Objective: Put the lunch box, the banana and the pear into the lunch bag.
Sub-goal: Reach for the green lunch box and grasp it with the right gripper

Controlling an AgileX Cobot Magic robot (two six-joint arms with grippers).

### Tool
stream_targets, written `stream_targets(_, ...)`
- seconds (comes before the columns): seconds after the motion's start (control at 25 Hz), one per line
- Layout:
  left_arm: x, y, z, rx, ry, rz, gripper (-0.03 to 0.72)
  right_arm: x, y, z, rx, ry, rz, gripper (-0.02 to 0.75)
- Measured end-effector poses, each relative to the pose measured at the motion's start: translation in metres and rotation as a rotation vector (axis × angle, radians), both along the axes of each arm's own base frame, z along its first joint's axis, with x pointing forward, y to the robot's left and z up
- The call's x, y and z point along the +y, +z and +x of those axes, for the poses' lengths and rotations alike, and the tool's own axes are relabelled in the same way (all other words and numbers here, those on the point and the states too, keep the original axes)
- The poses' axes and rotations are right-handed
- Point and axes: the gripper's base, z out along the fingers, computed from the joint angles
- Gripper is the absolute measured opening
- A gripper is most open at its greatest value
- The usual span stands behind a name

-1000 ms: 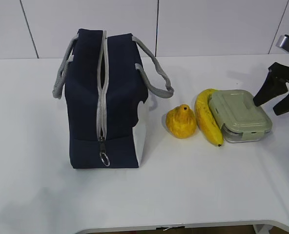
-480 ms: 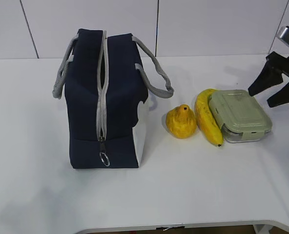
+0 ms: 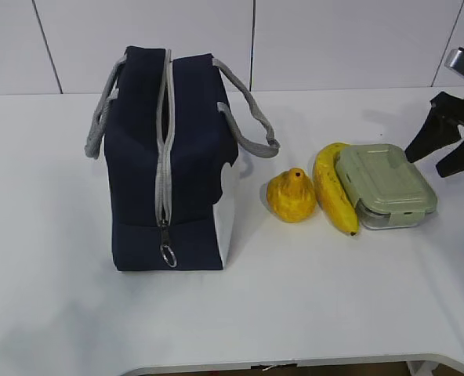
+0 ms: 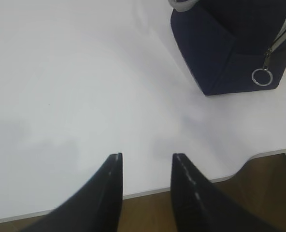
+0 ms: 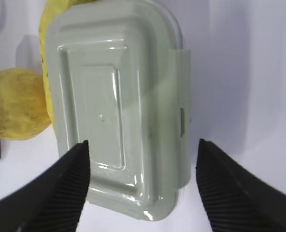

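The navy lunch bag [image 3: 193, 164] stands on the left of the white table. Its grey zipper is parted in a narrow slit, and the ring pull [image 3: 168, 255] hangs low on the near end. The pear [image 3: 292, 196], the banana [image 3: 332, 192] and the green-lidded lunch box [image 3: 385, 186] lie side by side to its right. My right gripper [image 3: 425, 165] hovers open just right of the lunch box without touching it. In the right wrist view its jaws [image 5: 143, 144] straddle the lunch box [image 5: 119, 96], with the banana [image 5: 47, 72] and the pear [image 5: 12, 113] beyond. My left gripper [image 4: 146, 157] is open and empty over the table's front edge, with the lunch bag [image 4: 230, 43] ahead to the right.
The bag's two grey handles [image 3: 248, 117] flop outward on either side. The table's front edge [image 4: 191, 186] runs right under the left fingers. A white panelled wall stands behind the table.
The right gripper has risen slightly and drifted a little beside the lunch box's right end. The bag, fruit and box have not moved.
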Motion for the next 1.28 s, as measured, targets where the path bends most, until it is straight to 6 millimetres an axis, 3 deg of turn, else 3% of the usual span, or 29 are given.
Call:
stream_targets(0.84,0.000,0.000,0.000,0.000,0.000,0.000,0.239,0.000,0.000,0.000,-0.057,0.101,-0.029,0.536)
stream_targets(1.28,0.000,0.000,0.000,0.000,0.000,0.000,0.239,-0.002,-0.024,0.012,-0.027,0.099,0.009,0.534)
